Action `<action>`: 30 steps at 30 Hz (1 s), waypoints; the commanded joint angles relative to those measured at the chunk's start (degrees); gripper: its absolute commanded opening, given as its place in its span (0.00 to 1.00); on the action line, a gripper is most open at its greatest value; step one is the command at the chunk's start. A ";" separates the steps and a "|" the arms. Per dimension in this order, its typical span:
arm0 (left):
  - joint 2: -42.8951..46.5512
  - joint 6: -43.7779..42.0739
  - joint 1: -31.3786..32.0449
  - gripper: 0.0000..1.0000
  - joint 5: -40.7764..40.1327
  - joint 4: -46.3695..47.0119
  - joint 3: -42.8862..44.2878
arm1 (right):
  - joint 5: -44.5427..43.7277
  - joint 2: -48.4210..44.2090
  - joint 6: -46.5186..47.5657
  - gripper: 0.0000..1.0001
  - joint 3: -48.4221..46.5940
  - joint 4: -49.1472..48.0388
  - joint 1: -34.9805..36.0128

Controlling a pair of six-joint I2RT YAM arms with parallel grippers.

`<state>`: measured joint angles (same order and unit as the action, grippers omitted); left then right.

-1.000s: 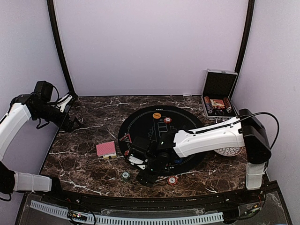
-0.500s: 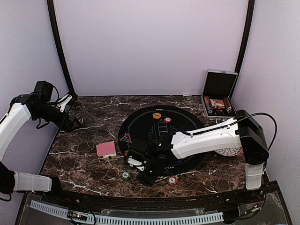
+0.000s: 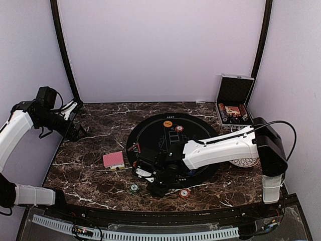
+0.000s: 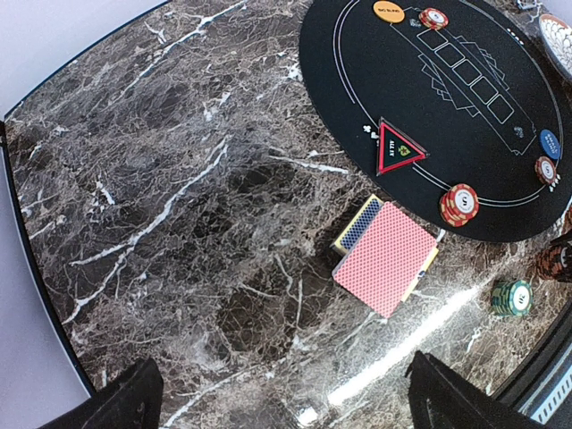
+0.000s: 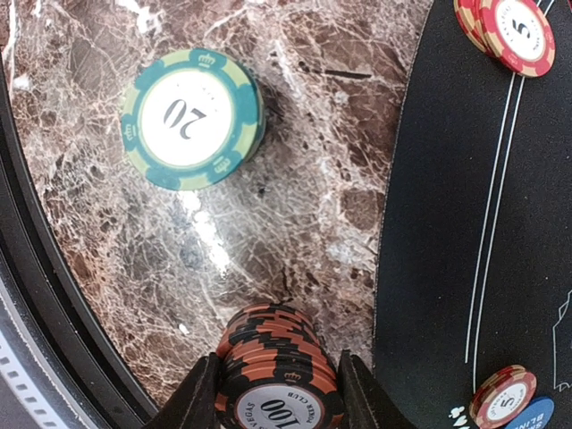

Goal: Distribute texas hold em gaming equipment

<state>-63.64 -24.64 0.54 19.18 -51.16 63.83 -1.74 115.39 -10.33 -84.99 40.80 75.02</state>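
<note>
My right gripper (image 5: 277, 393) is shut on a stack of black-and-orange "100" poker chips (image 5: 275, 357), one finger against each side, over the marble just in front of the black mat's (image 5: 474, 223) edge. A green "20" chip stack (image 5: 192, 118) stands apart on the marble to the left of it. From above, the right gripper (image 3: 155, 187) sits between the green chips (image 3: 134, 188) and a red chip (image 3: 184, 193). The red-backed cards (image 4: 386, 257) lie left of the mat. My left gripper (image 4: 286, 407) hangs open high over bare marble at the far left (image 3: 80, 133).
On the mat are an orange button (image 3: 168, 123), a red chip (image 3: 179, 128), a blue button (image 4: 550, 143), a red "all in" triangle (image 4: 398, 147) and red chips (image 4: 459, 204). The open case (image 3: 233, 103) stands back right, a patterned plate (image 3: 246, 162) under the right arm.
The right gripper's jaws have narrowed onto the black chip stack, and that arm has shifted slightly left. The left arm has not moved.
</note>
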 commanded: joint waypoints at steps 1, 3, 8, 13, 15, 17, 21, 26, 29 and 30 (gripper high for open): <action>1.32 -0.21 0.08 0.99 0.35 -1.50 0.69 | -0.72 -2.74 -0.23 0.32 -2.81 1.37 1.15; 1.32 -0.23 0.07 0.99 0.37 -1.57 0.75 | -0.89 -3.16 -0.29 0.32 -3.15 2.05 1.26; 1.32 -0.38 0.08 0.99 0.03 -1.74 0.85 | -1.66 -4.32 -0.26 0.31 -4.45 3.59 1.22; 1.32 -0.32 0.08 0.99 0.22 -1.86 1.05 | -6.00 -4.03 0.38 0.30 -7.21 5.38 -0.19; 1.32 -0.32 0.08 0.99 0.10 -1.91 1.10 | -7.00 -3.30 0.53 0.29 -9.27 6.22 -1.99; 1.21 -0.33 0.04 0.99 0.02 -1.98 1.30 | -7.75 -2.43 0.85 0.28 -11.60 6.76 -4.22; 1.19 -0.20 0.06 0.99 0.09 -1.93 1.47 | -9.75 0.46 1.22 0.27 -17.18 7.00 -9.59; 0.87 0.10 0.08 0.99 0.30 -1.87 1.71 | -11.03 5.53 1.11 0.25 -25.00 6.00 -17.56; 0.61 0.23 0.08 0.99 0.70 -1.64 1.81 | -11.21 9.28 1.05 0.25 -29.42 5.08 -21.45; 0.44 0.28 0.08 0.99 0.73 -1.62 1.89 | -11.11 10.57 0.90 0.25 -30.96 4.93 -22.55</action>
<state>-63.64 -24.62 0.54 19.11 -51.18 63.83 -11.25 121.49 -9.45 -110.52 47.09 56.40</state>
